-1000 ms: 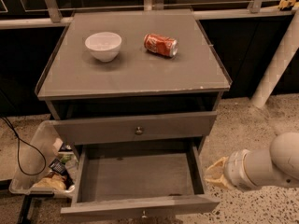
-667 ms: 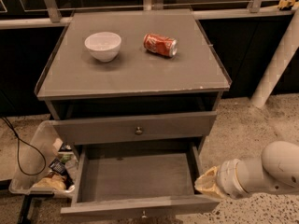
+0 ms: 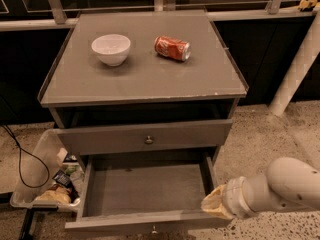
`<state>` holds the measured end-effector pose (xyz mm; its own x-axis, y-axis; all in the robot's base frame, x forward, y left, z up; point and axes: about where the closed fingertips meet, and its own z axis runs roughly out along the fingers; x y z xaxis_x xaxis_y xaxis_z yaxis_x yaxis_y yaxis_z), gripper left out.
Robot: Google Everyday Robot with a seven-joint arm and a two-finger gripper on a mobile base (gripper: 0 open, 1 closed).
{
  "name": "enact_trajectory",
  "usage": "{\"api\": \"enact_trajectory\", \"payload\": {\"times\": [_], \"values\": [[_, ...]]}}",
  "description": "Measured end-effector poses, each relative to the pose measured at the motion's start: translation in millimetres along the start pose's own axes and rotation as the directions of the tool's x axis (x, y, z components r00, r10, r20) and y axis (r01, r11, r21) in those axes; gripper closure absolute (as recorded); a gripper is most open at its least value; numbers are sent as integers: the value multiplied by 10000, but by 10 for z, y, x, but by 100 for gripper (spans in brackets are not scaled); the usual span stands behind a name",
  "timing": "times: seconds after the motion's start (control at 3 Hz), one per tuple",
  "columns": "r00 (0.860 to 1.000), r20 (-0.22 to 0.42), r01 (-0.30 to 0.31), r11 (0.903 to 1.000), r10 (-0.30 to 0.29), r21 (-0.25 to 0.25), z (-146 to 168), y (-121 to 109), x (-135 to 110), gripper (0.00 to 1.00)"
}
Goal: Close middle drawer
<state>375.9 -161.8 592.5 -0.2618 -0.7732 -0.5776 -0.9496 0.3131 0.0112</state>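
Observation:
The middle drawer (image 3: 142,190) is pulled far out at the bottom of the grey cabinet. Its plain grey inside holds nothing. Its flat front (image 3: 130,222) lies along the lower edge of the view, with a small round knob (image 3: 153,229) at its centre. My gripper (image 3: 216,204), a tan-tipped end on a thick white arm (image 3: 280,189), comes in from the right. It sits at the drawer's right front corner, against or just beside the right side wall.
Above the open drawer a taller grey drawer front (image 3: 100,138) with a brass knob (image 3: 148,140) stands slightly out. A white bowl (image 3: 111,48) and a red can (image 3: 172,48) lie on the cabinet top. A clear bin of litter (image 3: 46,181) and a black cable (image 3: 22,156) are on the left, a white post (image 3: 299,64) on the right.
My arm and gripper have moved left and a little down, from beside the cabinet to the open drawer's right front corner. The drawer has not visibly moved.

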Motion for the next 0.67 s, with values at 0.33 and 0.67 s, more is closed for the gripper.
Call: {"api": "enact_trajectory", "payload": {"times": [0.33, 0.67], "values": [[9975, -508, 460, 9980, -483, -441, 523, 316, 45, 100], [9925, -864, 859, 9962, -869, -152, 917, 442, 168, 100]]}}
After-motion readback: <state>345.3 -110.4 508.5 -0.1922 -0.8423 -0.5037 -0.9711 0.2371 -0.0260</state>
